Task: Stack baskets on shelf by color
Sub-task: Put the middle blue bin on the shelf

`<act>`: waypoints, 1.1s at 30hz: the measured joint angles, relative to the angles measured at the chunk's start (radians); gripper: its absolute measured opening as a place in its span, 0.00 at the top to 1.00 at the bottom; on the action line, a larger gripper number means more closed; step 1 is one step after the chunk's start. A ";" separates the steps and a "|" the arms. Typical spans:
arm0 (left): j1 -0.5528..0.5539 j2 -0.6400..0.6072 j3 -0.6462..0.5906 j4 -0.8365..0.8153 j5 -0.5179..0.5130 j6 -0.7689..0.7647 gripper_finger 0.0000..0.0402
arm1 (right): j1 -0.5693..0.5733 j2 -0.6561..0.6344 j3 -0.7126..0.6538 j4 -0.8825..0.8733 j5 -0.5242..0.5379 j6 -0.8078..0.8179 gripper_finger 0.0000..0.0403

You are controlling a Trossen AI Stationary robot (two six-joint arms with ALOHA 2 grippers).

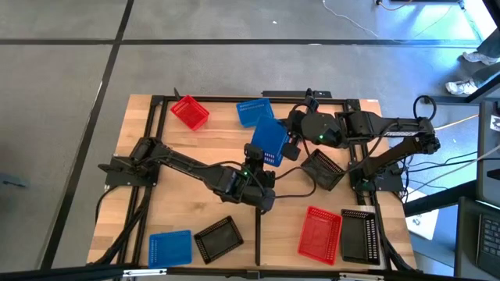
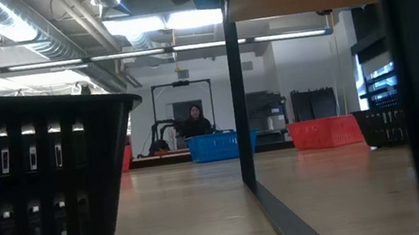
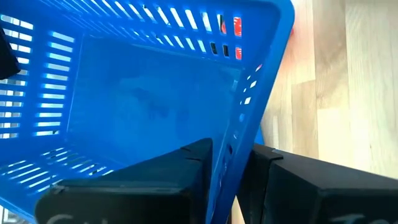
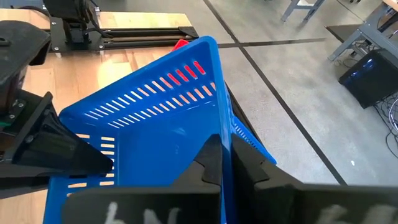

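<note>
- While both arms meet over the middle of the table, a blue basket (image 1: 270, 139) hangs tilted between them, clear of the wood, just beside a second blue basket (image 1: 255, 111) that lies toward the table's far edge.
- Left gripper (image 1: 264, 156): fingers pinched on one side wall of the lifted basket, one finger inside and one outside, as the left wrist view shows at the rim (image 3: 227, 158).
- Right gripper (image 1: 295, 146): fingers likewise closed on the opposite wall of the same basket (image 4: 221, 158). Both arms hold it at once; this reads as a handover or a reorientation.
- Other baskets relative to the lifted one: a red basket (image 1: 189, 112) toward the far-left corner; a black basket (image 1: 322, 169) just to its right; a red basket (image 1: 320, 231) and a black one (image 1: 360, 234) near the front right; a blue (image 1: 169, 247) and a black one (image 1: 218, 237) at the front left.
- Handling judgement: thin latticed plastic, light and fairly stiff, though the wall may flex under a pinch. The upper rim is the soundest place to grip; smooth plastic could slip or swing if held by one wall alone.
- Shelf: not clearly identified from above.
</note>
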 joint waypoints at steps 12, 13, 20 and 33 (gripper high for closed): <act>0.015 0.000 0.000 0.048 0.007 -0.007 0.88 | 0.000 -0.001 0.000 0.000 0.009 0.000 0.99; 0.018 0.000 0.000 0.051 0.015 -0.006 0.88 | 0.000 -0.001 0.000 0.000 0.009 0.000 0.99; 0.039 0.000 0.000 0.061 0.045 -0.006 0.85 | 0.000 0.000 0.000 0.000 0.010 -0.001 0.99; 0.036 0.000 0.000 0.067 0.038 -0.014 0.81 | 0.000 0.000 0.000 -0.002 0.022 0.003 0.99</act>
